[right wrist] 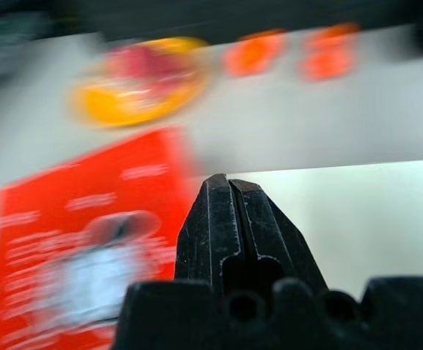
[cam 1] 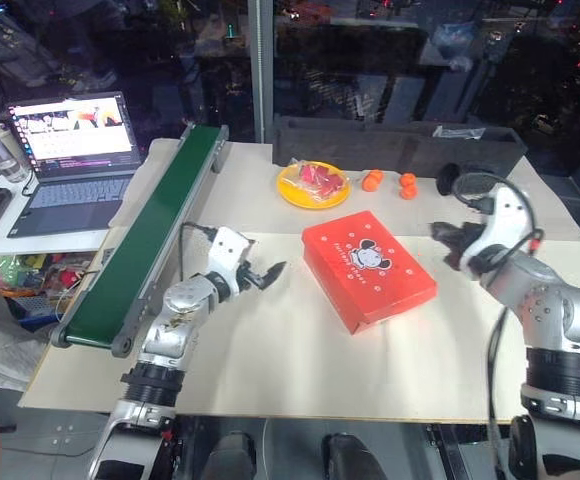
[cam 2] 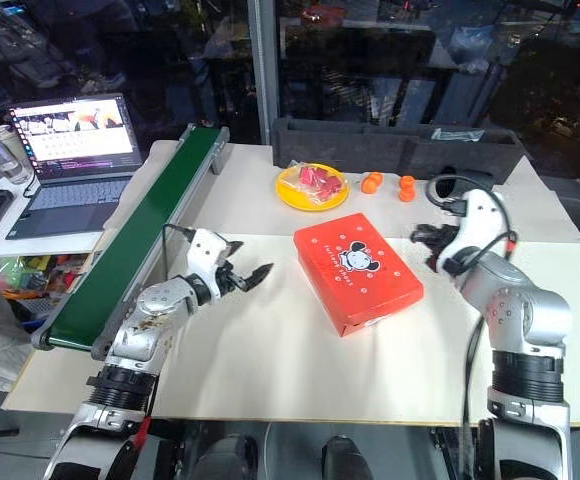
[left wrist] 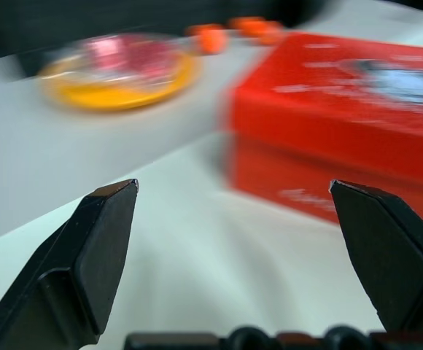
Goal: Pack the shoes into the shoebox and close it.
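So the setup is a pale tabletop [cam 1: 300, 370] with dark glass behind it, reflections all over the place. Far left, off on a side desk, there's an open laptop [cam 1: 70, 160] with its screen lit. Next to that, a long green conveyor belt [cam 1: 150, 235] runs diagonally along the table's left edge.

The left gripper [cam 1: 260, 274] sits just past the belt, over bare table, aimed toward the box but well clear of it. Its two black fingers [left wrist: 98, 248] are spread wide with nothing between them; from the left wrist view you can see the box's side off past them.

Middle of the table: the shoebox [cam 1: 368, 268], red-orange, lid down flat, white cartoon figure and lettering facing up. It's lying at an angle to the table edge. The shoes aren't anywhere I can spot, can't tell if they're inside.

Behind the box there's a yellow plate [cam 1: 312, 186] with some red stuff on it in clear wrap, then a few small orange things [cam 1: 390, 182] that look like little fruits, can't tell exactly. Along the back runs a long black tray [cam 1: 400, 145].

Right side: the right gripper [cam 1: 443, 239] hovers near the box's right end, not touching it. Fingers [right wrist: 233, 226] pressed together, holding nothing.
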Controlling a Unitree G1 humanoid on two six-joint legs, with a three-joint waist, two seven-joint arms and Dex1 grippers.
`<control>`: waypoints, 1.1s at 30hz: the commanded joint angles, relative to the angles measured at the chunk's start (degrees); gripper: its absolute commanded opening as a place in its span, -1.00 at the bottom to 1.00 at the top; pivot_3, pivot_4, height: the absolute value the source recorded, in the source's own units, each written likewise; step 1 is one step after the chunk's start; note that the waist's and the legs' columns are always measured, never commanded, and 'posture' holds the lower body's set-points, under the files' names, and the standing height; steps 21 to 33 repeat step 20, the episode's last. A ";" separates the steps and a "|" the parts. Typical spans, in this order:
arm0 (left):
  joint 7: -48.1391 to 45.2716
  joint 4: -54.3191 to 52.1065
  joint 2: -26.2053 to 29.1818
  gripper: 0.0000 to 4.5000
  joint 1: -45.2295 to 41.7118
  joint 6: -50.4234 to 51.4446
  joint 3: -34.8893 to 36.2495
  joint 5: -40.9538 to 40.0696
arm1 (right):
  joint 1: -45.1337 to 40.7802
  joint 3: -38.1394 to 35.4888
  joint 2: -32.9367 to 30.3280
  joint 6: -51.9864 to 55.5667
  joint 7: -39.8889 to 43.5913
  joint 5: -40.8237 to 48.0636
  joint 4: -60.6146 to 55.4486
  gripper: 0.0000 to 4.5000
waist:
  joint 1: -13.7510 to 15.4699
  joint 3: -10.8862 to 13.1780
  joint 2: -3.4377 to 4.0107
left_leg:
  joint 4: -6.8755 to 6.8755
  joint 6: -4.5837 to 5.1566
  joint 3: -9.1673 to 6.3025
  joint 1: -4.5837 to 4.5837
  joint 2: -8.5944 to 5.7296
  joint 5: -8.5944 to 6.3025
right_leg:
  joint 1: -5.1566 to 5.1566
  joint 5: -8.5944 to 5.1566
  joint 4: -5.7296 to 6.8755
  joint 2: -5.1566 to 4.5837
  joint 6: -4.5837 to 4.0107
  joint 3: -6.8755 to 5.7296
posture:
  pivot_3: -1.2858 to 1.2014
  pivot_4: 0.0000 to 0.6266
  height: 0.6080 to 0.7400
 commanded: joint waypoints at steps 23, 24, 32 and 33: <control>16.15 -7.51 -4.83 1.00 4.44 5.19 8.31 -1.59 | 9.63 -3.34 1.98 -10.69 -4.60 -18.16 -4.93 -0.97 | 0.02 0.00 0.00 | 0.00 -0.01 0.02 0.06 -0.02 0.00 | 0.02 0.00 0.05 0.00 0.00 0.03 | 0.03 -0.52 1.00; 16.15 -7.51 -4.83 1.00 4.44 5.19 8.31 -1.59 | 9.63 -3.34 1.98 -10.69 -4.60 -18.16 -4.93 -0.97 | 0.02 0.00 0.00 | 0.00 -0.01 0.02 0.06 -0.02 0.00 | 0.02 0.00 0.05 0.00 0.00 0.03 | 0.03 -0.52 1.00; 16.15 -7.51 -4.83 1.00 4.44 5.19 8.31 -1.59 | 9.63 -3.34 1.98 -10.69 -4.60 -18.16 -4.93 -0.97 | 0.02 0.00 0.00 | 0.00 -0.01 0.02 0.06 -0.02 0.00 | 0.02 0.00 0.05 0.00 0.00 0.03 | 0.03 -0.52 1.00; 16.15 -7.51 -4.83 1.00 4.44 5.19 8.31 -1.59 | 9.63 -3.34 1.98 -10.69 -4.60 -18.16 -4.93 -0.97 | 0.02 0.00 0.00 | 0.00 -0.01 0.02 0.06 -0.02 0.00 | 0.02 0.00 0.05 0.00 0.00 0.03 | 0.03 -0.52 1.00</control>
